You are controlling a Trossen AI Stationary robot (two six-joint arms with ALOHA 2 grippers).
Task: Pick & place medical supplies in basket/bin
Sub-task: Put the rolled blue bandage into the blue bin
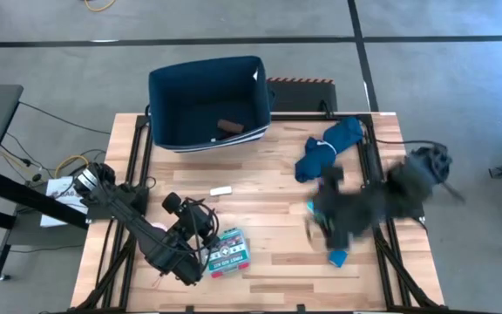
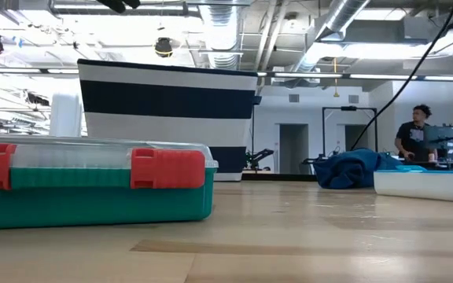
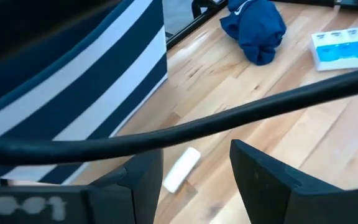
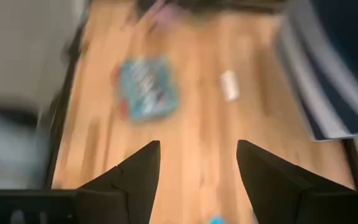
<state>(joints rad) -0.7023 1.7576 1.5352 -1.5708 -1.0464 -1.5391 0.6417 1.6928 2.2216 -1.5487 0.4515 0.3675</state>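
Observation:
The dark navy basket (image 1: 207, 100) stands at the table's far side, with a brown oblong (image 1: 231, 126) lying inside; the low view shows its striped wall (image 2: 167, 118). The teal first-aid box (image 1: 227, 251) (image 2: 93, 185) lies near the front edge. A small white stick (image 1: 220, 190) (image 3: 182, 169) lies mid-table. The white-and-blue pill strip (image 1: 336, 257) (image 2: 427, 182) lies partly under the right arm. My left gripper (image 1: 199, 214) (image 3: 194, 186) is open beside the first-aid box, pointing at the white stick. My right gripper (image 1: 322, 220) (image 4: 197, 155) is open above the table's right half, blurred.
A crumpled blue cloth (image 1: 329, 148) (image 3: 253, 28) lies on the table's right far part. A black cable (image 3: 185, 127) crosses the left wrist view. A person (image 2: 414, 134) stands in the room beyond. Bare wood (image 1: 268, 201) lies between the two arms.

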